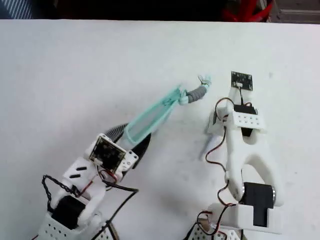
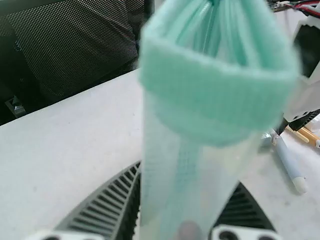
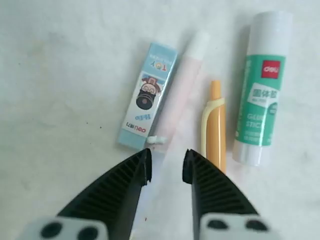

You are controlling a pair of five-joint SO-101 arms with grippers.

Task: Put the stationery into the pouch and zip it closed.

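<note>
Progress is at the start. Left gripper (image 1: 131, 141) clamps the pouch (image 1: 150, 117) near mid-desk. Eraser (image 3: 147, 97), pink pen (image 3: 180, 95), orange pen (image 3: 214, 127) and glue stick (image 3: 262, 85) lie outside it, beneath the right gripper (image 3: 166, 162), jaws slightly apart. Loading and zipping remain.

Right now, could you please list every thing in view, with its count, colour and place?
pouch: 1, mint green, slantwise over the table, held by the left gripper
cord: 1, grey, at the pouch's far end
eraser: 1, light blue box, on the table before the right gripper
pale pen: 1, pinkish white, beside the eraser
orange pen: 1, orange and yellow, between pale pen and glue stick
glue stick: 1, white and green, beside the orange pen
table: 1, white
left gripper: 1, black fingers, shut on the pouch
right gripper: 1, black fingers, open above the pale pen
</note>
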